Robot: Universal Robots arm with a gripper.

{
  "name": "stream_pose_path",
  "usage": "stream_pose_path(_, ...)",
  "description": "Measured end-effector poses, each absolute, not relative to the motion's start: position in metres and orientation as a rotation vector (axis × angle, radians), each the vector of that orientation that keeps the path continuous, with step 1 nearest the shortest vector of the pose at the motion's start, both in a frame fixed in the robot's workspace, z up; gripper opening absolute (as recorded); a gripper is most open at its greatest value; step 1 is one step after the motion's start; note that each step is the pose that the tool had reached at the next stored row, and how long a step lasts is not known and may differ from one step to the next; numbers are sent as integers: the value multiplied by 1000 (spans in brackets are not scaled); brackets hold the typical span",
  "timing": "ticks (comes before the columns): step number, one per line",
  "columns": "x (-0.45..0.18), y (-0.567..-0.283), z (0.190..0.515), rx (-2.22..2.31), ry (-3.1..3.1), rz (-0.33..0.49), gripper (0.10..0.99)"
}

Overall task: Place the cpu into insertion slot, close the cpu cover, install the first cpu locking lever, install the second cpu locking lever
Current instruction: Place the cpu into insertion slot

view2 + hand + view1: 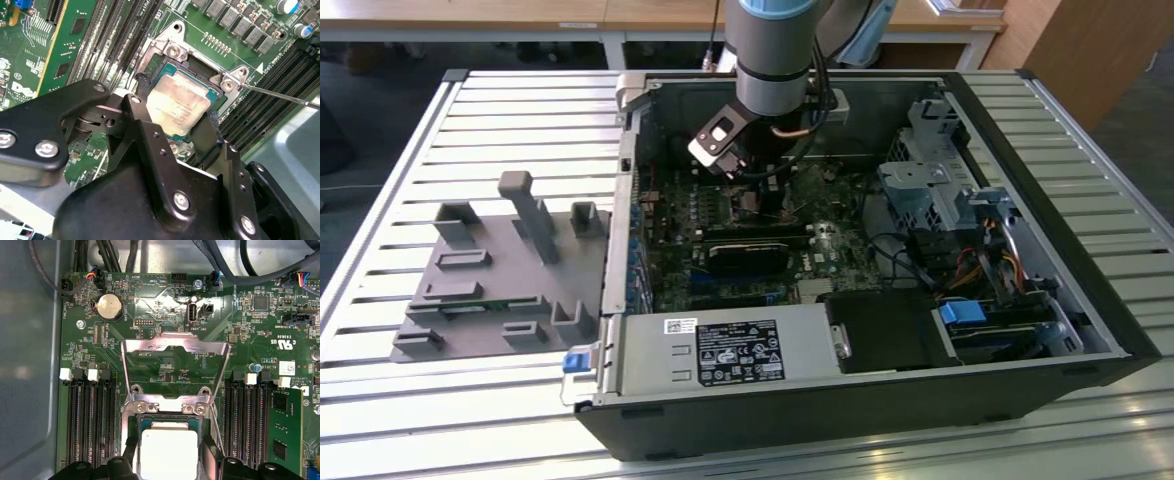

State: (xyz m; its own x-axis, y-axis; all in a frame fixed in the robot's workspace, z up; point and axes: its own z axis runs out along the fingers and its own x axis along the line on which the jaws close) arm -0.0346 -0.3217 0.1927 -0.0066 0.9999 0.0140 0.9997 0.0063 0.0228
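The cpu [177, 105] sits unheld between the open jaws of the gripper [176, 122], right at the insertion slot [197, 67] beside the swung-open cpu cover [175, 346]; looks light, stiff, delicate underneath, so best gripped at the edges only, kept level.

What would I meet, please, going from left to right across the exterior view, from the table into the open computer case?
Grey fixture block on the slatted table → robot arm reaching down into the case → metal drive cage → bundle of coloured wires.
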Motion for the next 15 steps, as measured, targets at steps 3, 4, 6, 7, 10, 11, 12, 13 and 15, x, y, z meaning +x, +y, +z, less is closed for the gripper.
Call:
stream_pose_path(3, -35, -322, 194, 2210, 2224, 40, 612)
stream_pose_path(4, -35, -322, 195, 2210, 2224, 41, 612)
stream_pose_path(6, -35, -322, 197, 2210, 2224, 41, 612)
stream_pose_path(7, -35, -322, 199, 2210, 2224, 41, 612)
stream_pose_path(10, -35, -322, 204, 2210, 2225, 40, 612)
stream_pose_path(11, -35, -322, 206, 2211, 2225, 40, 600)
stream_pose_path(12, -35, -322, 208, 2211, 2225, 39, 600)
stream_pose_path(13, -35, -322, 209, 2211, 2226, 38, 600)
stream_pose_path(15, -35, -322, 212, 2212, 2226, 37, 475)
